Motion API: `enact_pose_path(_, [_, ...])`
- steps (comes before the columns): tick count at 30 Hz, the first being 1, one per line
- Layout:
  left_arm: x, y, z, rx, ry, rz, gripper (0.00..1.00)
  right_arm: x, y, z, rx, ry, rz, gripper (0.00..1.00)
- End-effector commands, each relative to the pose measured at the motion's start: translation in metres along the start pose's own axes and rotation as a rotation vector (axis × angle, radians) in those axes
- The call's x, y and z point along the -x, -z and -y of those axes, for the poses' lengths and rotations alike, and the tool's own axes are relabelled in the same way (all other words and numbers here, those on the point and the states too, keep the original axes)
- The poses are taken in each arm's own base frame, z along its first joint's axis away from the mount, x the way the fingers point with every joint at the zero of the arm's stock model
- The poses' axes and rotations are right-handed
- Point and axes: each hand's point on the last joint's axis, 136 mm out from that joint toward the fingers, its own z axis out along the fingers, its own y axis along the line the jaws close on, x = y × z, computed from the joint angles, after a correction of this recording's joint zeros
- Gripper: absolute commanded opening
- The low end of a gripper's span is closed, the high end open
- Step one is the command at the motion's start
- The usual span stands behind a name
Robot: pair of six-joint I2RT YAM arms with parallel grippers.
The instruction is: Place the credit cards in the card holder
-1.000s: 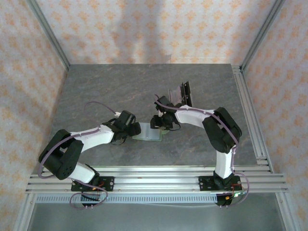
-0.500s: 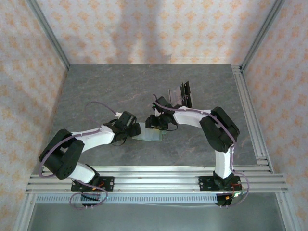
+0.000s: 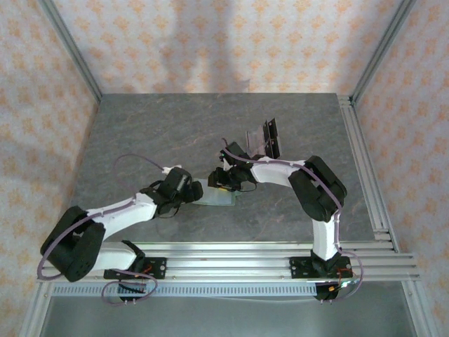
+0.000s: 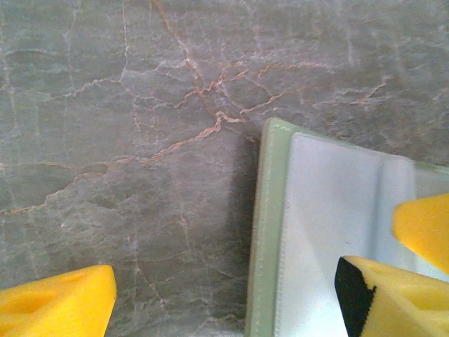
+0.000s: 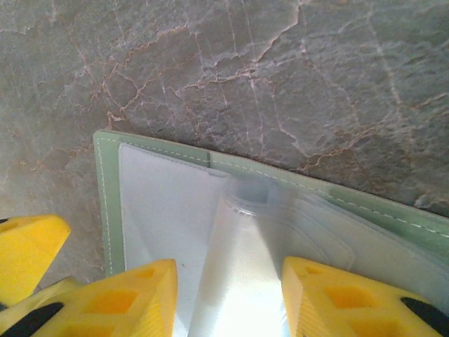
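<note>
From where I stand, the grey stone-look tabletop [image 3: 140, 133], veined with thin rust-coloured cracks, carries a small sage-green rectangular folding card holder [image 3: 223, 199]. It lies open and flat near the front middle, between the two arms. Its rim is a soft green band with pale stitching. Inside is a paler, glossy lining with clear plastic sleeves [image 5: 245, 232], one of them bowed upward off the rest. The left end effector [image 3: 194, 191] hangs low at the holder's left edge with its blocky yellow fingers [image 4: 59, 302] spread wide, one over bare stone and the other over the pale lining, clasping nothing. The right end effector [image 3: 223, 180] sits at the holder's far side, its yellow fingers partly apart on either side of the raised sleeve; whether they pinch it I cannot tell. The credit cards [image 3: 263, 135] are thin rectangles, some black and some greyish-mauve. They stand on edge in a small cluster farther back on the tabletop, just behind the right forearm and apart from the holder.
</note>
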Motion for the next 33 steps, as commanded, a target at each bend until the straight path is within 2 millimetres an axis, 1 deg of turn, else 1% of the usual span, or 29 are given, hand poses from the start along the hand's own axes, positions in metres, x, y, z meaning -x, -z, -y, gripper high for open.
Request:
enact_pose_path(1, [-0.003, 0.007, 0.002, -0.031, -0.002, 0.011, 0.83, -0.006, -0.008, 0.001, 0.008, -0.019, -0.014, 0.44])
enact_pose_path(7, [-0.009, 0.012, 0.0, -0.044, -0.01, 0.007, 0.83, -0.002, -0.002, -0.012, 0.035, -0.012, -0.001, 0.44])
enact_pose_path(17, [-0.01, 0.012, 0.006, -0.076, -0.021, 0.012, 0.82, 0.0, 0.003, -0.033, 0.068, 0.01, 0.008, 0.44])
enact_pose_path(26, [-0.009, 0.012, 0.008, -0.082, -0.03, 0.013, 0.82, 0.0, 0.001, -0.044, 0.08, 0.02, 0.004, 0.43])
enact_pose_path(33, [-0.01, 0.013, 0.005, -0.074, -0.035, 0.019, 0.81, 0.001, -0.006, -0.05, 0.087, 0.021, -0.006, 0.43])
